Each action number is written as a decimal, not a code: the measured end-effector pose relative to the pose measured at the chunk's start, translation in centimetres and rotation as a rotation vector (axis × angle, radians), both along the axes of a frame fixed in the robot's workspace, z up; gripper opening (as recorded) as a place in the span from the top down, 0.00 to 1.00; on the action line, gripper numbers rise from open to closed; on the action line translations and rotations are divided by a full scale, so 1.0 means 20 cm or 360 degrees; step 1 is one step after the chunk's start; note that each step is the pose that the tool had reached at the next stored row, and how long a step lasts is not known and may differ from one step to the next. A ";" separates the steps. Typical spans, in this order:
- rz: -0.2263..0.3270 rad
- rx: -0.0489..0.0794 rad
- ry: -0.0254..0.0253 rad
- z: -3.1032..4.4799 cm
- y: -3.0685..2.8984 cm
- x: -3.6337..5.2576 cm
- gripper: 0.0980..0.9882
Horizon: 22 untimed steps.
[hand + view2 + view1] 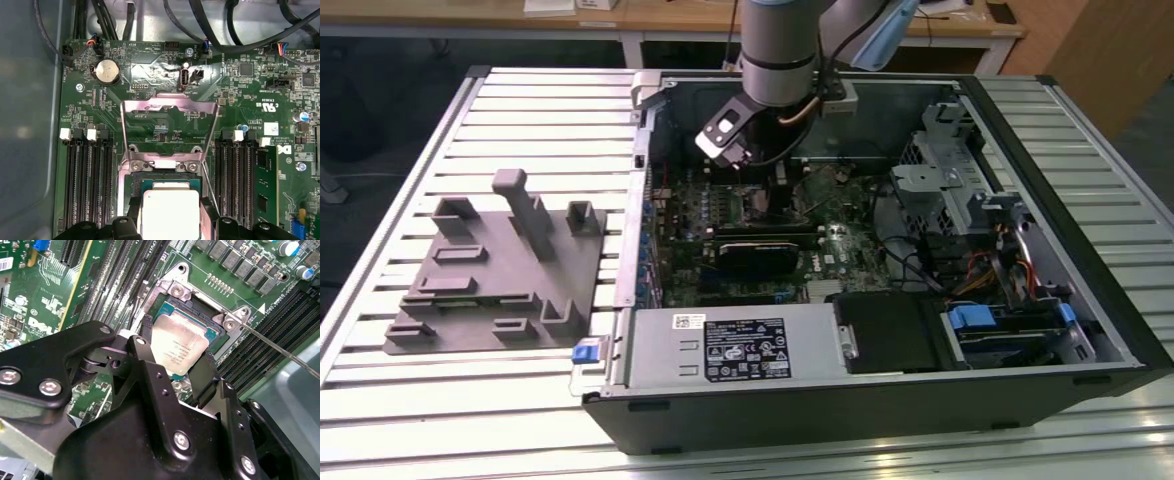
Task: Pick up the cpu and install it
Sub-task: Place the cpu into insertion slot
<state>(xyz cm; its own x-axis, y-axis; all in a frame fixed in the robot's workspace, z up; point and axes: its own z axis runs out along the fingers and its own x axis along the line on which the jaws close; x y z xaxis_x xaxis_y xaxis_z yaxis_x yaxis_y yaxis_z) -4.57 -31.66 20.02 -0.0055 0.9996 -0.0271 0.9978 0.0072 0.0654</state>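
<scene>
One tool (176, 354), yours, its two black fingers (202, 377) pressed against opposite edges of the cpu (170, 212). You have the cpu right over the open socket (199, 315), retaining frame (170, 104) flipped up, on the green circuit board (240, 95) inside the computer case (854, 415) on the tabletop (520, 110).

In the exterior view the arm (781, 40) runs off the top edge, and the gripper (730, 160), upper middle of the frame, covers part of the motherboard (680, 215). The first wrist view's edge cuts the cpu (171, 214) (the gripper's body hides one side of it in the second wrist view).
</scene>
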 end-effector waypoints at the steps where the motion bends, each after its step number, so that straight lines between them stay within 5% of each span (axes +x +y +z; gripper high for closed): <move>1: 0.0000 0.0000 0.00000 -0.004 0.002 0.000 0.50; 22: -0.0001 0.0000 0.00003 -0.030 0.008 0.000 0.50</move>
<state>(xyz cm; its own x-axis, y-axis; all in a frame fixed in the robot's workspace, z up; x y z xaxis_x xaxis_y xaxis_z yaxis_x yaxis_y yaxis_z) -4.58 -31.49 19.41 -0.0051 0.9996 -0.0272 0.9978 0.0069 0.0653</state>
